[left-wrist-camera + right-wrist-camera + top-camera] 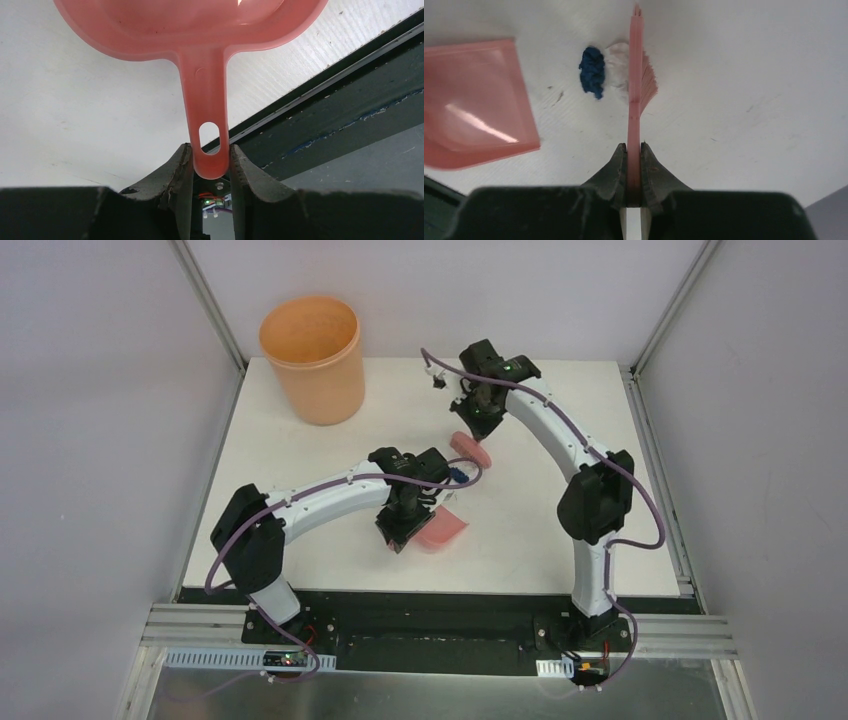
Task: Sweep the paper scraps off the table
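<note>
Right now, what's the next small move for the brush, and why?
Probably sweep the brush in the right hand toward the dustpan: the dark blue scrap and white scrap lie on the table between its bristles and the pan, not yet inside.

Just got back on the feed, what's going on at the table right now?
The left gripper is shut on the handle of the salmon-pink dustpan, near the front of the table. The right gripper is shut on the hand brush. Its bristles sit right beside a dark blue scrap and a pale scrap. Both scraps lie on the table, with bare surface between them and the pan. No scraps show in the pan. An orange bucket stands at the far left corner.
</note>
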{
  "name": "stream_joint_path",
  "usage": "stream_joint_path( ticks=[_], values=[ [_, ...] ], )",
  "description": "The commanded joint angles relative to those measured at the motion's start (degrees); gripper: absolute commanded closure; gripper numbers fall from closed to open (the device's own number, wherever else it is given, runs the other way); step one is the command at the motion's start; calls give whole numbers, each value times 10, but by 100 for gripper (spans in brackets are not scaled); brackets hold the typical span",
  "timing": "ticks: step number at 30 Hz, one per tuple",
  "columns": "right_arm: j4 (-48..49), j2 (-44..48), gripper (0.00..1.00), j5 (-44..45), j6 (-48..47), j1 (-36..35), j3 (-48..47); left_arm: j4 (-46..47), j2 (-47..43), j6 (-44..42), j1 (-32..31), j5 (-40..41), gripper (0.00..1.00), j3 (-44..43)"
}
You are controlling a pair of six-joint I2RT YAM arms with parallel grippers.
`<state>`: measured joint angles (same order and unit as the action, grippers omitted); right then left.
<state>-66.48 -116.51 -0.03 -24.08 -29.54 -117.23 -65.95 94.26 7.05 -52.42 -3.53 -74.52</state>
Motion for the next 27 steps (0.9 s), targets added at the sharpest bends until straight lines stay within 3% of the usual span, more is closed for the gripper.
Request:
stream_joint_path(
  ticks=[1, 5, 11, 16, 23, 27],
  values=[
    [-81, 43, 100, -95, -21, -36, 20, 22, 6, 6, 1, 1, 100, -4],
    [-168, 78, 100, -194, -26, -46, 14, 26, 15, 4, 2, 0, 100, -7],
    [-172, 134, 100, -254, 24, -11, -26, 47, 18, 2, 1, 0, 100, 6],
    [-114, 166, 100, -171, 43, 32, -6, 68, 5, 2, 1, -8, 100, 25],
    [-58, 173, 100, 63, 47, 68, 49, 57, -20, 1, 1, -4, 100, 35],
    [-23, 190, 100, 130, 40, 87, 102, 46, -39, 6, 1, -13, 100, 28]
  ],
)
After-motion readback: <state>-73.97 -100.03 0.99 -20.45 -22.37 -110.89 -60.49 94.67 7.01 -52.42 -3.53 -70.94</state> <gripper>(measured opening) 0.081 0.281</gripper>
